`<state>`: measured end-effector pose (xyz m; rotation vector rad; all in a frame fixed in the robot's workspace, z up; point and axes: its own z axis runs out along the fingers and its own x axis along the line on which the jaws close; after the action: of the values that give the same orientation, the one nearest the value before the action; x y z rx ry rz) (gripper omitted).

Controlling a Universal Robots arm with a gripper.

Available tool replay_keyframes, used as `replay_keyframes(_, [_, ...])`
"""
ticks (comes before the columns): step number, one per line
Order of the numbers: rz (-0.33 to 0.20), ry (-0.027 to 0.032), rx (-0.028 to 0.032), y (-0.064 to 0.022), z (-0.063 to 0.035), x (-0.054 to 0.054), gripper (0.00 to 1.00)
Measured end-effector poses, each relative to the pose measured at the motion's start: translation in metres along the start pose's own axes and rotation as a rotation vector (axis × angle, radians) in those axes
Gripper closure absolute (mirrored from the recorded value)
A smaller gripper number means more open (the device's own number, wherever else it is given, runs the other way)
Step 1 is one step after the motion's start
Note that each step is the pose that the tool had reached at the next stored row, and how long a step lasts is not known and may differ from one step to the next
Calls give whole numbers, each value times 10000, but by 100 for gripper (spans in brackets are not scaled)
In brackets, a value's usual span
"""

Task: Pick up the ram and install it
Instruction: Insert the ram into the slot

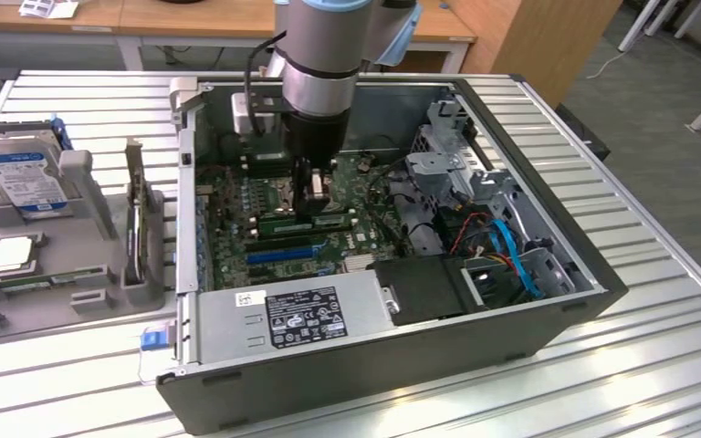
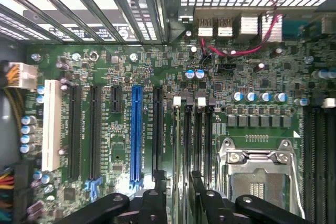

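Currently we see the gripper point(image 1: 314, 203) inside the case point(image 1: 375, 365), centre of the exterior frame, low over the motherboard point(image 1: 235, 196). Wrist view: the claw looks part open above the ram point(image 2: 178, 140), which we see edge-on between the fingers point(image 2: 156, 200), just beside the black slots point(image 2: 198, 140).
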<state>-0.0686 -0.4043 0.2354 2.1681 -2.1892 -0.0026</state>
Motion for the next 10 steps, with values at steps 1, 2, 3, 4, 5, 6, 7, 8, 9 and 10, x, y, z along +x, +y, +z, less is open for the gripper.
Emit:
replay_keyframes(1, [0, 1, 0, 1, -31, 1, 69])
replay_keyframes(2, [0, 2, -1, 2, -45, 2, 69])
replay_keyframes(3, [0, 0, 0, 2, -46, 2, 69])
replay_keyframes(4, [0, 0, 0, 2, -46, 2, 69])
replay_keyframes(5, [0, 0, 0, 2, -46, 2, 69])
replay_keyframes(6, [-2, 0, 0, -1, -46, 2, 69])
replay_keyframes(7, [-1, 1, -1, -2, -46, 2, 69])
replay_keyframes(8, [0, 1, -1, -2, -47, 2, 69])
replay_keyframes(9, [0, 1, -1, -2, -47, 2, 69])
replay_keyframes(10, [0, 1, -1, -2, -47, 2, 69])
